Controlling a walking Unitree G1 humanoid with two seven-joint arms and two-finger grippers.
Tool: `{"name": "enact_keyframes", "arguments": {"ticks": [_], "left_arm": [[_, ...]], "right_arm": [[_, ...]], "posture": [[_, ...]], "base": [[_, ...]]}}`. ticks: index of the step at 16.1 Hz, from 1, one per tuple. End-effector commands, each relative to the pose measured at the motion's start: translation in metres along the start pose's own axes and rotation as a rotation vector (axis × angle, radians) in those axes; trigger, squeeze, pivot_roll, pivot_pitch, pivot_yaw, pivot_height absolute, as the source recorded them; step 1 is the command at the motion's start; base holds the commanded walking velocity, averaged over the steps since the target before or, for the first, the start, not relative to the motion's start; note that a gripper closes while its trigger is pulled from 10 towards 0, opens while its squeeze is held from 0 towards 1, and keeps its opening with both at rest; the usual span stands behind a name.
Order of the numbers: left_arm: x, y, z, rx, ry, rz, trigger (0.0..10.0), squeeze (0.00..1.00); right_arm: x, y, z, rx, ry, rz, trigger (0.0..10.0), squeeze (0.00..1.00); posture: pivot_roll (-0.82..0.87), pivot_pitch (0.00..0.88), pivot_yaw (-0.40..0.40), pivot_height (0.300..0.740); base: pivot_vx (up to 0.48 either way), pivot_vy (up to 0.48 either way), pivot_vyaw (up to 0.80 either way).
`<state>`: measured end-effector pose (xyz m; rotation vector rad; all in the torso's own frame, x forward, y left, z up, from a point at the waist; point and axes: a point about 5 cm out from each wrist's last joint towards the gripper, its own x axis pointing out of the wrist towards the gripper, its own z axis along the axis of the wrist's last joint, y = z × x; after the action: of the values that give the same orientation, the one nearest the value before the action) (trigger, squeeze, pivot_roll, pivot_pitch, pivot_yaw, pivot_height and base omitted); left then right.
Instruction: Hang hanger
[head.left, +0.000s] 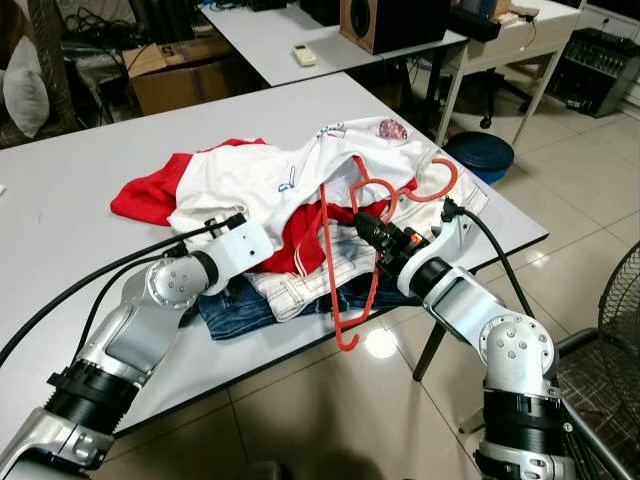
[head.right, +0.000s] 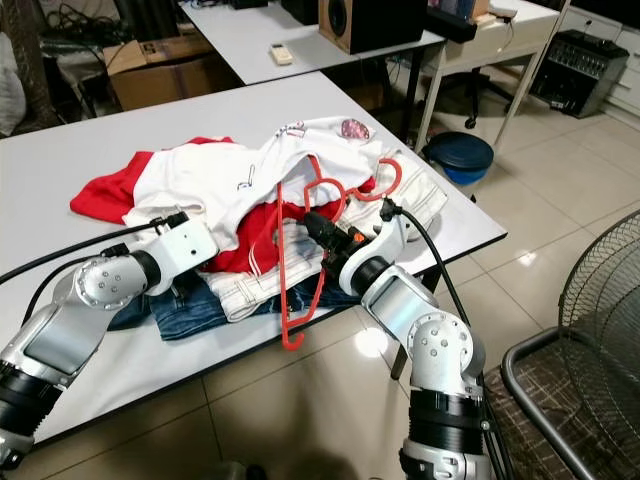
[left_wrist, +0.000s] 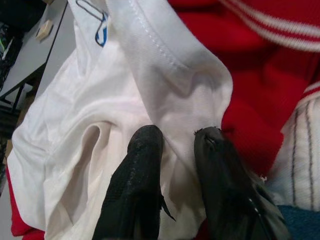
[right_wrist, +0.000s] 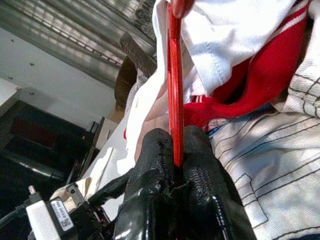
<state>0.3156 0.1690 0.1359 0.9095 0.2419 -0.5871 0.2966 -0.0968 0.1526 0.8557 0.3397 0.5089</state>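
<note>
A red plastic hanger (head.left: 346, 340) stands tilted over the clothes pile, its hook near the table's right edge and its lower corner hanging past the front edge. My right gripper (right_wrist: 174, 137) is shut on one thin bar of the hanger (right_wrist: 174, 100), at the pile's right side (head.left: 364, 227). A white shirt (head.left: 260, 180) lies on top of the pile, with part of the hanger passing under its fabric. My left gripper (left_wrist: 177, 137) is pushed in at the pile's left side, its two fingers apart over the white shirt (left_wrist: 100, 100).
Under the shirt lie a red garment (head.left: 150, 195), a striped white one (head.left: 300, 285) and blue jeans (head.left: 235, 305) on the white table (head.left: 60, 170). A blue round object (head.left: 480, 155) is on the floor at right. A wire fan guard (head.left: 625, 300) stands beside my right arm. Behind, a second table (head.left: 260, 35).
</note>
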Motion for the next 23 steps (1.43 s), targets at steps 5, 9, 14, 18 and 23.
{"name": "enact_keyframes", "arguments": {"ticks": [5,9,14,18,23], "left_arm": [[0.012,0.011,-0.006,0.022,0.029,0.077,1.1,0.0],[0.015,0.013,-0.005,0.015,0.012,0.077,0.0,0.0],[0.018,0.012,-0.007,-0.037,-0.011,0.071,0.0,0.0],[0.018,0.015,-0.008,-0.079,-0.036,0.099,0.0,0.0],[0.003,0.031,-0.003,-0.317,-0.132,0.036,0.0,0.0]], "right_arm": [[0.003,0.003,0.003,-0.013,-0.017,0.002,10.0,0.0],[0.002,0.003,0.004,-0.014,-0.023,0.003,10.0,0.0],[0.003,0.002,0.004,-0.018,-0.025,0.003,10.0,0.0],[0.004,0.003,0.004,-0.021,-0.022,0.008,10.0,0.0],[0.009,-0.002,0.009,0.019,-0.069,-0.008,10.0,0.0]], "posture": [[0.01,0.011,0.059,0.74],[0.0,0.005,0.064,0.74],[0.0,0.0,0.063,0.74],[0.0,0.0,0.058,0.74],[0.02,0.002,0.061,0.74]], "base": [[0.0,0.0,0.0],[0.0,0.0,0.0],[0.0,0.0,0.0],[0.0,0.0,0.0],[0.0,0.0,0.0]]}}
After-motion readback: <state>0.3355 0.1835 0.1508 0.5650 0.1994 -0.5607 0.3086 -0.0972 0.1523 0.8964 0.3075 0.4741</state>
